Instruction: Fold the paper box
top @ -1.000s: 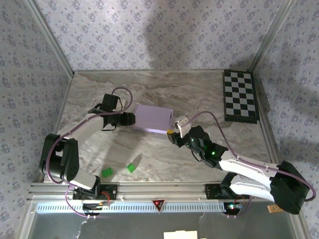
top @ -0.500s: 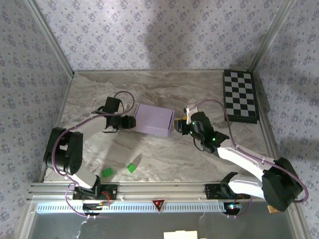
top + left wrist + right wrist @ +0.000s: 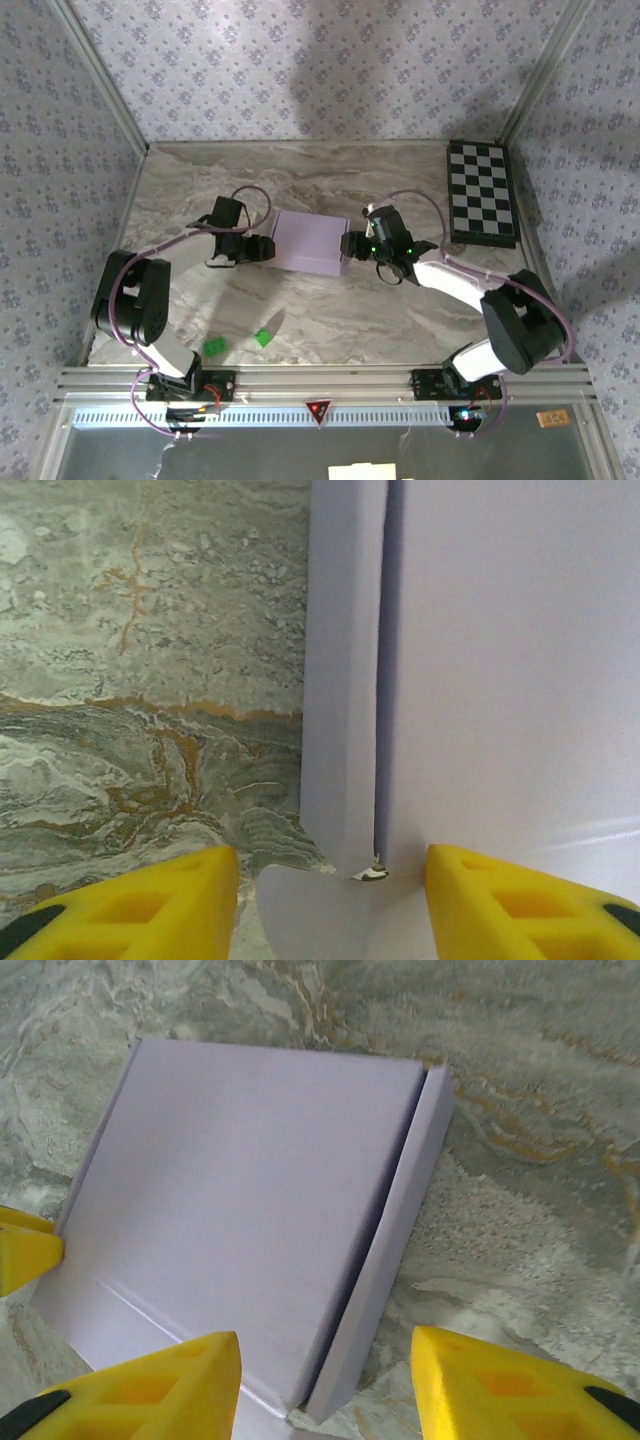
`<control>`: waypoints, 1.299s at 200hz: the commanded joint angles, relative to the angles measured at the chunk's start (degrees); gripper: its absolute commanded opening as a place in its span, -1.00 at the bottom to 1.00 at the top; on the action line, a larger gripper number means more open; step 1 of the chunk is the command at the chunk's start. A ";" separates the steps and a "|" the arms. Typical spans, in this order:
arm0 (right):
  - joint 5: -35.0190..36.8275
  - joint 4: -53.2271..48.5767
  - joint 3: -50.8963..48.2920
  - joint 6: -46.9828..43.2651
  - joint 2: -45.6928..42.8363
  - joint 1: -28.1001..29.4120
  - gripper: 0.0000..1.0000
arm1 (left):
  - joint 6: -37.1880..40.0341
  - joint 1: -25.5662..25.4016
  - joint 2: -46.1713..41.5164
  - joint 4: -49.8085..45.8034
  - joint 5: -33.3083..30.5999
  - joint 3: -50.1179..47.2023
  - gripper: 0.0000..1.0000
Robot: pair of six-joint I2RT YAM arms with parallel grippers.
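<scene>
Flanking one paper box [image 3: 310, 243] stand one left hand [image 3: 268, 248], one right hand [image 3: 347, 245].

No legible text, number or brand is shown. In the top view, a red triangular sign [image 3: 318, 411] is carried at the middle of the near rail [image 3: 400, 380]; any character inside it is too small to be read. A small tan label [image 3: 550, 418] is set at the near right, on the near side of the rail, and its marks are too small to be read. A white sheet [image 3: 365, 470] is cut by the near edge of the view; whether it is printed cannot be told. The pale-lilac faces of the paper box [image 3: 250, 1210] are shown plain in both wrist views.
</scene>
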 commanded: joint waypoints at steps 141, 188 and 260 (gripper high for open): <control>-9.54 -2.77 4.83 1.88 16.61 -2.26 -0.38 | 4.39 1.82 11.37 -6.45 11.93 10.31 -0.33; -8.79 -3.60 5.82 0.76 16.99 -1.15 -0.64 | 4.14 0.31 10.95 -5.97 12.54 9.22 -0.67; -7.90 -11.82 7.11 -3.56 11.21 0.06 -0.90 | 2.46 -4.35 4.45 -5.78 12.64 3.90 -0.71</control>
